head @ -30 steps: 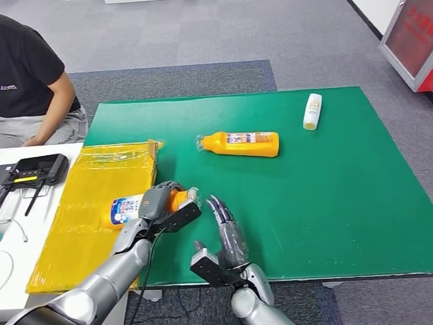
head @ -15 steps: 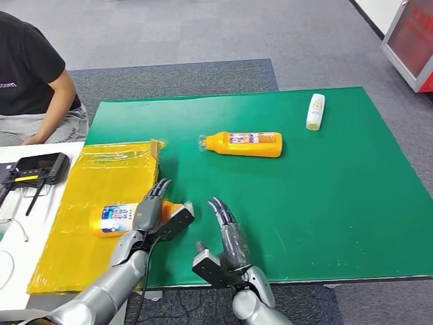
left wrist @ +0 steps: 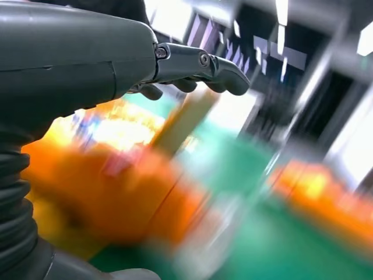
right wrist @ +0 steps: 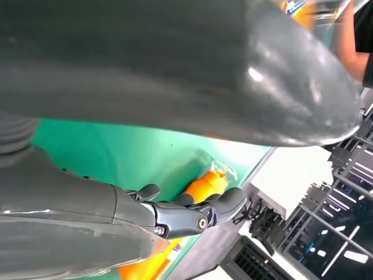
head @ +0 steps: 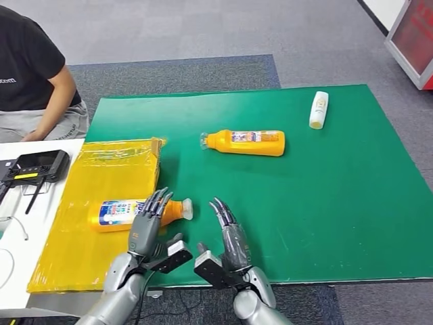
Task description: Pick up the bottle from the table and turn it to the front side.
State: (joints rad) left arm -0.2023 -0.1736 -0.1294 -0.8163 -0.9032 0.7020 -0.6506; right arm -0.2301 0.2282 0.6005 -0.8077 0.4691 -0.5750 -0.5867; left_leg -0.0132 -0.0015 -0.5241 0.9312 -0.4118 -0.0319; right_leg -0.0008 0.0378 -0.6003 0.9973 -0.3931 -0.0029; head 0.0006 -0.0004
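The left robot hand [head: 145, 227] hovers with fingers spread wide, holding nothing, its fingertips covering part of the bottle [head: 120, 213], which lies on its side on the yellow bag [head: 92, 183]. The right robot hand [head: 231, 238] is likewise spread and empty over the green desk [head: 331, 196]. The left wrist view is badly blurred.

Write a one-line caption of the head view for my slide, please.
Both hands, left and right, open above green table; orange bottle lies on yellow bag.
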